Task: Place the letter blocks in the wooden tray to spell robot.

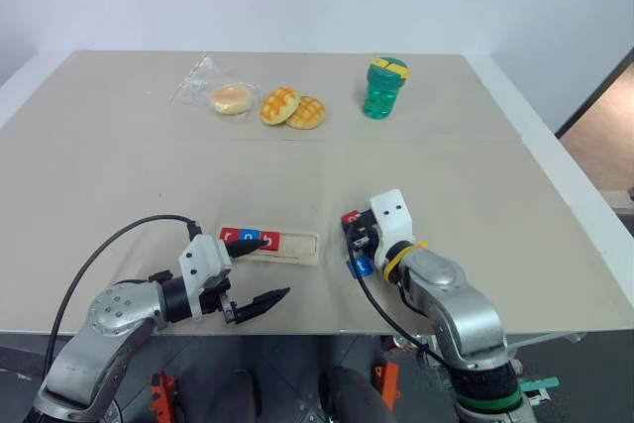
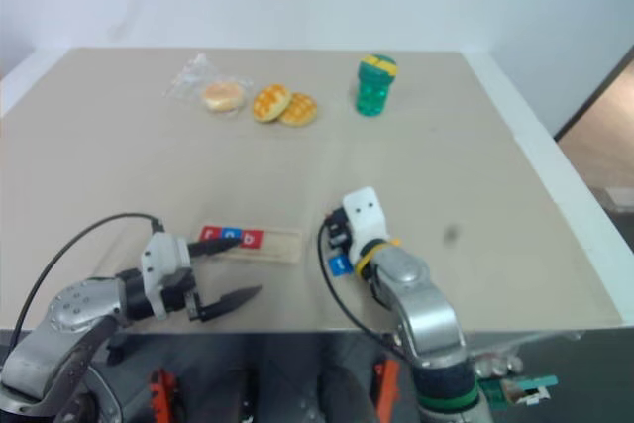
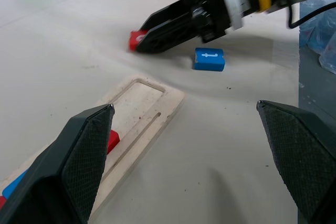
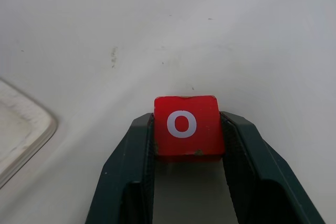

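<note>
Right gripper [image 4: 185,145]: fingers clamped on the two sides of a red "o" block [image 4: 185,125], white lowercase letter facing the wrist camera, block sitting on the counter [image 1: 446,175]. In the head view that block [image 1: 350,218] is just off the tray's right end, at about 3 o'clock from it.

Blue "t" block [image 3: 209,59]: flat on the counter, letter face up, just beside the right gripper, on the near side of it; in the head view [image 1: 361,266] it is partly hidden under the wrist.

Wooden tray [image 1: 297,247]: pale strip with raised rim, lying left-right near the counter's front edge. Three tiles fill its left end, red, blue, red [image 1: 248,238]. Letters read r, o, b. Right part of the recess is bare wood, some dark specks.

Left gripper [image 1: 260,269]: fingers spread wide, holding nothing, at the tray's left end, one fingertip [image 1: 250,243] over the filled tiles, the other off the front of the tray.

Far side of the counter, 12 o'clock from the tray: a bun in clear wrap [image 1: 228,98], two waffle-pattern buns [image 1: 291,108] touching each other, a green bottle [image 1: 383,88] with yellow on its lid at 1 o'clock.
</note>
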Tool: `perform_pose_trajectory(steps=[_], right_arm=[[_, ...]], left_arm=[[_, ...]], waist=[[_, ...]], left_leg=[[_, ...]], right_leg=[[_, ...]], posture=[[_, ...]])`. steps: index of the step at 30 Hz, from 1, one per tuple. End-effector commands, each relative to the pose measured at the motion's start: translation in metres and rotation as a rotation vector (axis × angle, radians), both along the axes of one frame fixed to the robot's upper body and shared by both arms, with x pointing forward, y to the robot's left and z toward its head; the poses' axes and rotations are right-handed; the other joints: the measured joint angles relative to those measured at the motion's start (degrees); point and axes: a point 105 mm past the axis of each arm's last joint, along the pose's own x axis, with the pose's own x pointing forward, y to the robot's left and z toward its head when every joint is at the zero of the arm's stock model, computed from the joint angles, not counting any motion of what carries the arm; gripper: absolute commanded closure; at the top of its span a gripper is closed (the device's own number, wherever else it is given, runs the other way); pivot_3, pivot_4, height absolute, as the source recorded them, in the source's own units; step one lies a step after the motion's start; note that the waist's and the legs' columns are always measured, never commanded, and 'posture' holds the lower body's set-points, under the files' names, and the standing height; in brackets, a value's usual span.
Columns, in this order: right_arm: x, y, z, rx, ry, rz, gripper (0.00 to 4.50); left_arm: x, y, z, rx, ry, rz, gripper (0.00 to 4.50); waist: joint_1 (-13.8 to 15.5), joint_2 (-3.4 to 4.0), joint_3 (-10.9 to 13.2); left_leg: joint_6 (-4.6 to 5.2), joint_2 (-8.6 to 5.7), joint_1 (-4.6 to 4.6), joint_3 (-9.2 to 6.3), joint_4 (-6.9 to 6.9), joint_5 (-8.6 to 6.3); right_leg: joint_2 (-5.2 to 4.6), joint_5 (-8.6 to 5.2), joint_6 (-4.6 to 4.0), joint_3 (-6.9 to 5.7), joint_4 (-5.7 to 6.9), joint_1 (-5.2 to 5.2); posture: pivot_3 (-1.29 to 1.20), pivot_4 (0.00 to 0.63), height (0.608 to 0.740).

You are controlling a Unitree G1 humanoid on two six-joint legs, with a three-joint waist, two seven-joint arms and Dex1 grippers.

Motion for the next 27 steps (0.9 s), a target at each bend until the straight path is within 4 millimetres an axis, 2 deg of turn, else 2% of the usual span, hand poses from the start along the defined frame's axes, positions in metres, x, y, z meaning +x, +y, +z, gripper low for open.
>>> perform_pose_trajectory(steps=[1,9,11,18,19,20,21,23,26,27], right_arm=[[-0.011,-0.009,0.02,0.013,-0.062,-0.063,3.29],[-0.033,-0.042,0.017,0.085,-0.027,-0.363,3.29],[-0.037,-0.048,0.009,0.119,0.011,-0.421,3.29],[-0.04,-0.05,0.002,0.186,0.056,-0.46,3.29],[-0.04,-0.051,0.004,0.188,0.045,-0.463,2.49],[-0.039,-0.052,0.006,0.189,0.032,-0.465,2.11],[-0.039,-0.053,0.011,0.188,0.015,-0.464,1.91],[-0.039,-0.057,0.024,0.191,-0.022,-0.459,1.1],[-0.035,-0.063,0.045,0.183,-0.073,-0.404,0.11],[-0.033,-0.063,0.052,0.17,-0.084,-0.363,0.05]], left_arm=[[-0.003,-0.002,0.007,0.003,-0.026,-0.017,0.0],[-0.003,0.0,0.007,0.006,-0.015,-0.009,0.0],[-0.002,-0.001,0.008,-0.001,-0.015,-0.007,0.0],[0.002,-0.001,0.011,0.009,-0.03,-0.023,0.0],[0.002,-0.001,0.01,0.013,-0.03,-0.024,0.0],[0.003,0.0,0.01,0.015,-0.03,-0.025,0.0],[0.003,0.0,0.01,0.015,-0.03,-0.025,0.0],[0.002,0.0,0.009,0.016,-0.028,-0.024,0.0],[0.001,-0.001,0.007,0.018,-0.025,-0.028,0.0],[0.0,-0.001,0.006,0.018,-0.024,-0.03,0.0]], waist=[[-0.03,0.0,0.0],[-0.03,0.0,-0.01],[-0.02,-0.01,-0.03],[-0.03,-0.01,-0.04],[-0.03,-0.01,-0.04],[-0.04,-0.01,-0.04],[-0.04,-0.01,-0.04],[-0.04,0.0,-0.03],[-0.04,0.0,-0.04],[-0.03,-0.01,-0.04]], left_leg=[[0.0,0.0,0.0,0.0,0.0,0.0],[-0.01,0.02,0.02,-0.02,0.03,0.01],[-0.01,0.01,0.02,0.01,0.04,0.01],[-0.01,0.01,0.03,0.01,0.04,0.01],[-0.01,0.01,0.03,0.01,0.04,0.01],[-0.01,0.01,0.03,0.01,0.04,0.01],[-0.01,0.01,0.02,0.01,0.03,0.01],[-0.01,0.0,0.02,0.02,0.03,0.01],[-0.01,0.0,0.02,0.02,0.05,0.01],[-0.01,-0.01,0.02,0.02,0.05,0.01]], right_leg=[[0.0,0.0,0.0,0.0,0.0,0.0],[-0.02,0.04,-0.05,-0.03,0.01,0.0],[-0.04,0.04,-0.04,-0.02,0.01,0.0],[-0.06,-0.01,-0.12,-0.04,0.01,-0.01],[-0.06,-0.01,-0.13,-0.04,0.01,0.0],[-0.06,0.0,-0.12,-0.05,0.01,0.0],[-0.06,0.0,-0.11,-0.05,0.01,0.0],[-0.06,0.01,-0.08,-0.05,0.01,0.0],[-0.06,0.04,-0.04,-0.04,0.01,-0.01],[-0.06,0.05,-0.03,-0.04,0.01,0.01]], posture=[[0.0,0.15,0.74],[0.0,0.15,0.74],[0.0,0.15,0.74],[0.0,0.15,0.74],[0.0,0.15,0.74],[0.0,0.15,0.74],[0.0,0.15,0.74],[0.0,0.15,0.74],[0.0,0.15,0.74],[0.0,0.15,0.74]])
